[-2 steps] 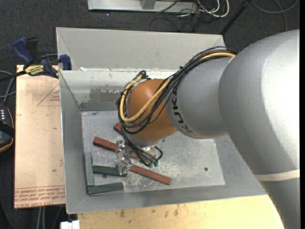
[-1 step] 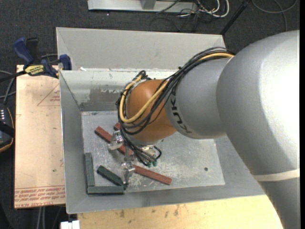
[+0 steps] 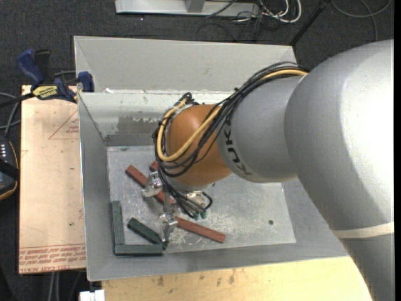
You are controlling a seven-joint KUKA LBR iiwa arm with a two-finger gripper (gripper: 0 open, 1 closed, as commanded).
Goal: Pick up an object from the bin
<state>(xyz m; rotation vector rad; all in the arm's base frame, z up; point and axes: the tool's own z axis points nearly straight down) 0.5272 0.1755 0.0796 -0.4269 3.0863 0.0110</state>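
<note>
My gripper hangs low over the bin's front left, under the arm's orange cover. Its tip comes down just beside the right end of a short dark green bar and the left end of a long red-brown bar that lies flat on the floor. I cannot tell whether it touches either one. A second red-brown bar lies further back and runs under the gripper's body. A dark green L-shaped piece lies along the left wall and the front wall.
The arm and its orange cover with cables hide the back middle and back right of the bin floor. The left wall stands close to the dark green pieces. Bare floor shows at the front right.
</note>
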